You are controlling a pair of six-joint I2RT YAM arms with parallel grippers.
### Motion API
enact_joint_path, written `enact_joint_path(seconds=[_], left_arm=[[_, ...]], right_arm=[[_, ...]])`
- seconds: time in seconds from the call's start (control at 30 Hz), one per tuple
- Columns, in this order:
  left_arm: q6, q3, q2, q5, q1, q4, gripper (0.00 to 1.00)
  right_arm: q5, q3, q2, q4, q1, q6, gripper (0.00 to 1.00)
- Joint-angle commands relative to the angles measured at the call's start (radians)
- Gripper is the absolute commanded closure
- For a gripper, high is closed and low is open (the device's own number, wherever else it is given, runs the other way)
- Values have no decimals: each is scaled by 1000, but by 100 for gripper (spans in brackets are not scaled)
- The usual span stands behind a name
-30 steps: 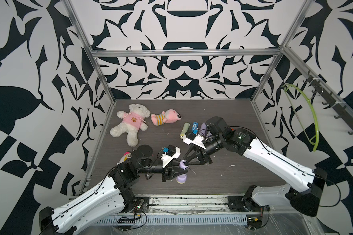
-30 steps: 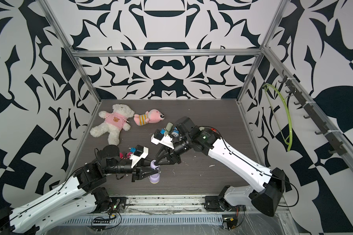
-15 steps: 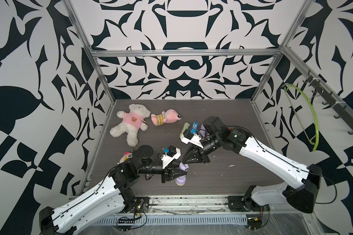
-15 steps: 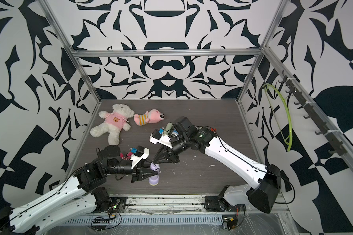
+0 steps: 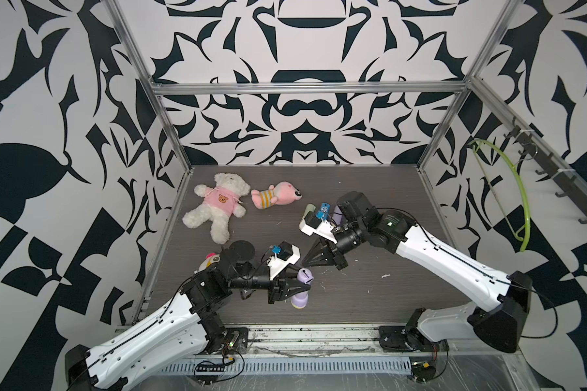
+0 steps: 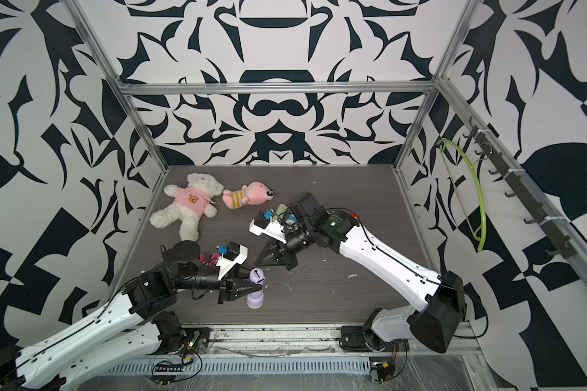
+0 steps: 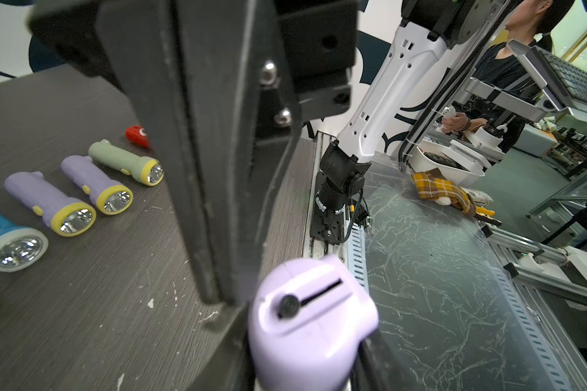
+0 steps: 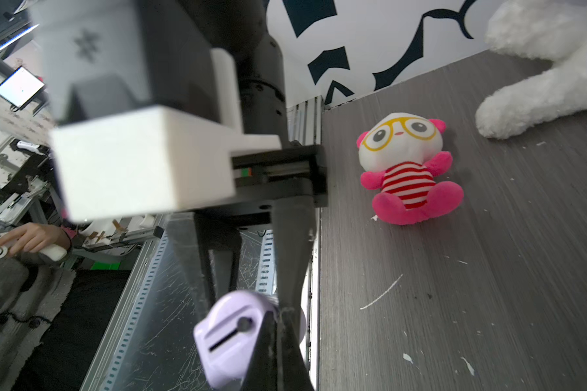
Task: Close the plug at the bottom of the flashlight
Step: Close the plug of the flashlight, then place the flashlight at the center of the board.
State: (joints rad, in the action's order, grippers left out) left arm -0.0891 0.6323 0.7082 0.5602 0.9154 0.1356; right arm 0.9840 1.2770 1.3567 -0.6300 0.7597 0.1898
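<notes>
Lilac plastic, the flashlight (image 5: pixel 299 300) is held in the air by the left gripper, lens end down, above the front part of the dark wood-grain bench (image 5: pixel 370 304), with its bottom end turned upward. In the left wrist view that end carries the plug (image 7: pixel 307 298), a flap with a narrow dark slot and a small dark round stud. It lies close to the body, though whether it is fully seated cannot be told. The left fingers (image 5: pixel 294 290) reach in level from the side, parted only as far as the flashlight's width and clamped on its body just below the upturned end. The right fingers (image 5: pixel 310 260) are pressed together with nothing between them. They slant down from farther back on the bench, and their joined tip sits right at the rim of the upturned end. The right wrist view shows the tip overlapping the lilac cap (image 8: pixel 234 335), but actual contact cannot be made out. Behind the left arm, near the bench's left edge, lies a small white-and-pink plush with yellow glasses (image 8: pixel 404 169). Farther back lie a white teddy bear in a pink hoodie (image 5: pixel 217 203) and a pink plush with a striped middle (image 5: pixel 275 196). The left wrist view shows more flashlights lying in a row on the bench: two lilac (image 7: pixel 48 203), one green (image 7: pixel 126 162) and one blue (image 7: pixel 7 242). A green hanger (image 5: pixel 519 189) hangs from a hook rail on the right wall.
</notes>
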Motion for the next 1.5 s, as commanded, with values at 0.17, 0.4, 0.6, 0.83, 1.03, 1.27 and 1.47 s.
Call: enact_joint_path(seconds=[0.17,0.4,0.6,0.83,1.03,1.27,1.47], left_arm=[[-17,62,46,-28,-1,-92,90],[-66,200,267,-189,-11,-80,90],[-179,459,601,-188,-64,-42,92],[-283,667,863,-137,-67,-94,93],[-387,708,951,-107,-69,-182,93],[-492,736,1011,-68,-75,-263,92],[-560,729,1043,-15,-75,-350,92]], right_arm=[[-629,83,-68,76,-51,-199,98],[-1380,-33,-245,-30,-54,-413,99],[-1563,-54,-321,-244,-54,-577,97],[-1343,-213,-506,-150,-54,-536,76],[-1188,-294,-649,-91,-54,-541,52],[-1097,-332,-606,-79,-53,-595,44],[-1079,-366,-594,-19,-52,-617,45]])
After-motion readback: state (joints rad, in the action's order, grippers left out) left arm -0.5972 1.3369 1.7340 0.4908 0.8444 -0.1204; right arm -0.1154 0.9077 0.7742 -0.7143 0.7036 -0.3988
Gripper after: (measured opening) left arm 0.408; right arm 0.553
